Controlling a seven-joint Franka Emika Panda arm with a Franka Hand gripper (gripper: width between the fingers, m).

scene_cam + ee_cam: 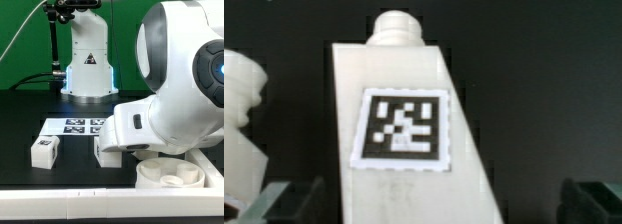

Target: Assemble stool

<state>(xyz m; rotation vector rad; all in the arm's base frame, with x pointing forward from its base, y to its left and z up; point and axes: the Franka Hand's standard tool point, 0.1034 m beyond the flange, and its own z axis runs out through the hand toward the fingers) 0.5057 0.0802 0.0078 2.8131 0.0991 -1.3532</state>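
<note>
Leg pick-up stage of stool assembly. Wrist view: the gripper (438,205) is spread wide, its fingertips (287,200) standing clear of both flat sides of the tagged leg (402,90) that lies between them, so nothing is gripped. The peg (393,25) on the leg's far end points away from the camera. A rounded white part (242,110), too cropped to identify, lies just beside the leg.

Exterior view: the round seat (172,180) rests on the black table (25,120). The tagged leg appears to lie near the seat, behind it in the exterior view, under the arm's wrist (140,125). A second leg (44,151) lies farther from the seat on the view's left. The marker board (75,125) lies well apart from the seat. No leg is seen standing in the seat.

Judged next move: close the fingers on the leg's sides, lift it, then turn it so the peg meets a seat socket.
</note>
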